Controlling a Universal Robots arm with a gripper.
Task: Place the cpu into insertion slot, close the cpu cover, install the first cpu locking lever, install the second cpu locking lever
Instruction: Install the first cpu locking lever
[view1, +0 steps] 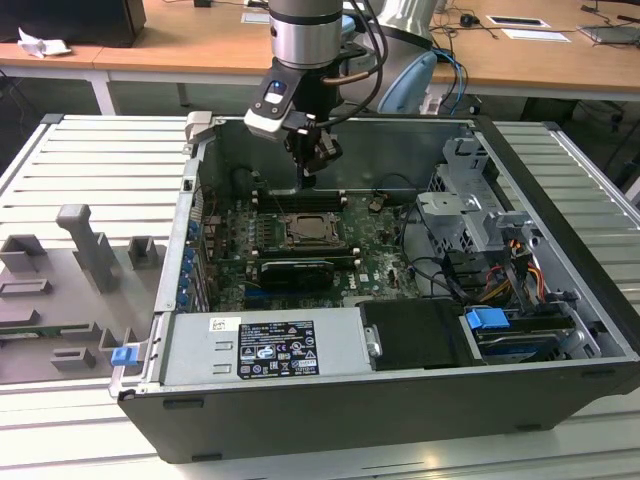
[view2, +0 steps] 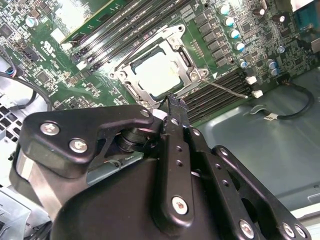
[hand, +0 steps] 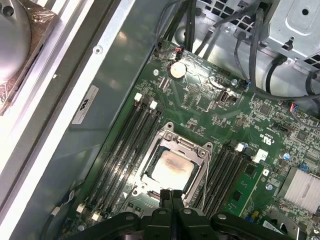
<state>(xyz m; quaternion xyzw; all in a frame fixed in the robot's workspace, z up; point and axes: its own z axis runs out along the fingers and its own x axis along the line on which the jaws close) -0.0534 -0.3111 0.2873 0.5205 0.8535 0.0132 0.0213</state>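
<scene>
Lever work is, by my judgement, the step you are at: the cpu (hand: 172, 167) already lies in the slot (view1: 305, 231), on the green board (view1: 375, 250) inside the computer case (view1: 560, 250). The cover (hand: 186, 143) looks folded down around it, with the pale face of the chip showing through the cut-out. In the second wrist view one thin lever (view2: 227, 88) stands out free from the corner of the cover, so I think it is not locked yet. Such a lever asks for a slow press down and under its hook, without slipping onto the memory slots (hand: 220, 175) beside it. Your gripper (hand: 171, 194) hangs just over the edge of the cover. Its fingers (hand: 164, 202) are pressed together and hold nothing; whether the tips touch the metal, you cannot tell.
</scene>
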